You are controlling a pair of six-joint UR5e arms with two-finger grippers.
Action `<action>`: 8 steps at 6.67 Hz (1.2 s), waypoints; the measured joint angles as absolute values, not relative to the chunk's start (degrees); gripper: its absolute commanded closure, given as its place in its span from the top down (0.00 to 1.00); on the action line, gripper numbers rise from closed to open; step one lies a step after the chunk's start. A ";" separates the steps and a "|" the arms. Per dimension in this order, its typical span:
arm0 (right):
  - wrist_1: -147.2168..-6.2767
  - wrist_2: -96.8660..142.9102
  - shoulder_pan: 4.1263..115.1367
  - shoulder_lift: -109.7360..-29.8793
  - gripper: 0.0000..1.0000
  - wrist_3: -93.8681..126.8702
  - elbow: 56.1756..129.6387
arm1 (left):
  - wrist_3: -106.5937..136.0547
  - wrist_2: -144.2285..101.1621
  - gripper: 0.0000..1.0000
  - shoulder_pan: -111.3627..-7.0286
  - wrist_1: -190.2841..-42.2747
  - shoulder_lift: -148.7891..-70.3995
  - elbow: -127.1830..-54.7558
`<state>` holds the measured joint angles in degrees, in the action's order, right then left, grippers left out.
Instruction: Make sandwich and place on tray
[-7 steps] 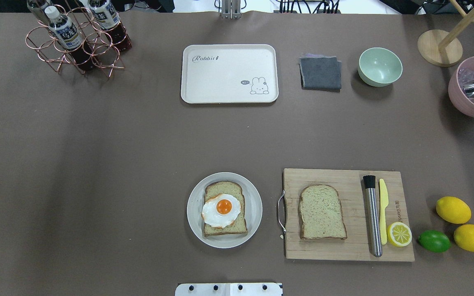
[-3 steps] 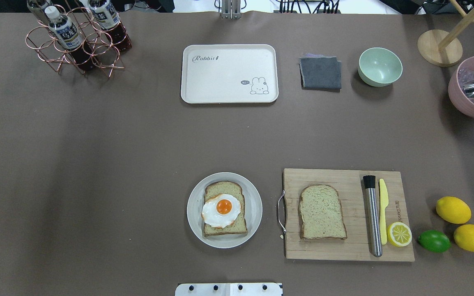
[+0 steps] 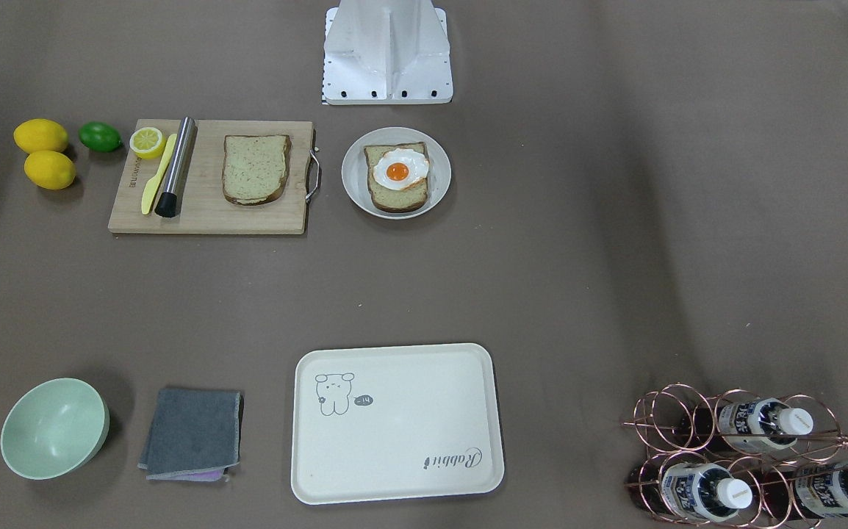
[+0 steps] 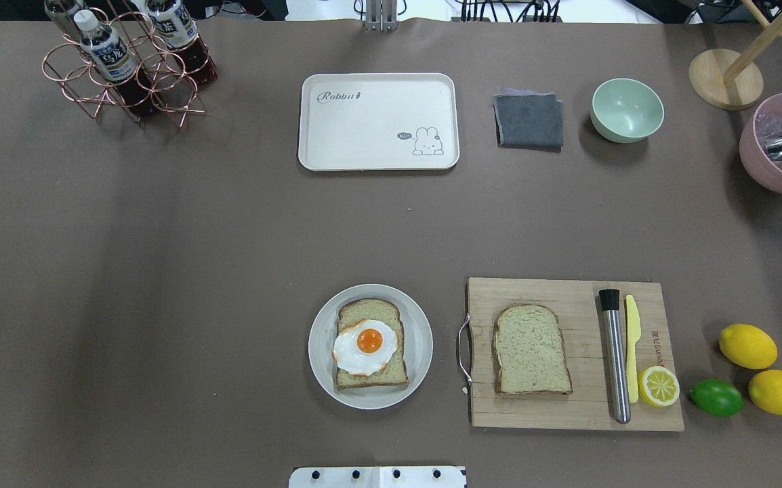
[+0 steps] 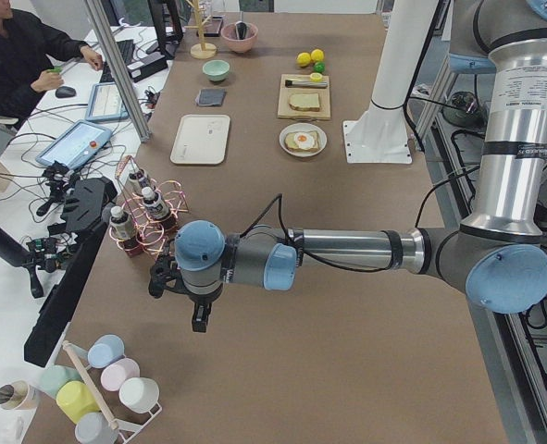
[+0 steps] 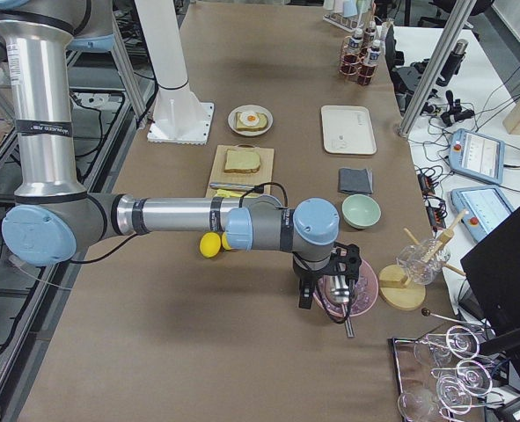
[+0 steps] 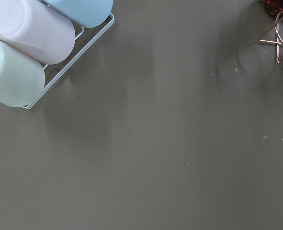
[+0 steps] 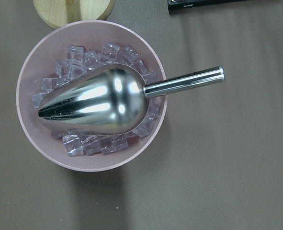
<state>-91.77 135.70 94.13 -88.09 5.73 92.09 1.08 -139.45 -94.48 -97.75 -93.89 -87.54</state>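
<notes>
Sandwich not assembled: one bread slice (image 4: 381, 376) lies on the round grey plate (image 4: 420, 339) with the fried egg (image 4: 364, 347) on top. The second bread slice (image 4: 532, 349) lies flat on the wooden cutting board (image 4: 567, 410), just beside the plate. Tray (image 4: 377, 122) sits well apart, across the table, marked "Rabbit" in script, with a small cartoon figure and a speech bubble too small to read. Engraved writing along the board's edge is illegible, as are the labels of the bottles (image 4: 108, 53) in the copper wire rack (image 4: 160, 102). Left gripper (image 5: 199, 310) hangs over bare table near pastel cups (image 7: 28, 33). Right gripper (image 6: 321, 290) hangs over the pink bowl (image 8: 20, 86) of ice holding a steel scoop (image 8: 93, 103). Jaw state of either cannot be told.
</notes>
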 measured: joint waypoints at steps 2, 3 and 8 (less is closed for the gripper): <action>-91.76 135.70 94.13 -88.27 1.00 5.72 92.58 | 1.18 -139.50 0.98 -94.37 -97.63 -93.91 -88.92; -91.76 135.70 94.00 -88.24 1.00 5.73 92.79 | 1.49 -139.97 0.98 -94.18 -97.39 -94.11 -90.03; -91.81 142.60 90.74 -87.74 1.00 6.12 98.55 | 12.09 -143.37 0.98 -87.58 -99.87 -93.53 -103.70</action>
<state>-91.81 142.60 90.74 -87.74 6.12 98.55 12.09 -143.37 -87.58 -99.87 -93.53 -103.70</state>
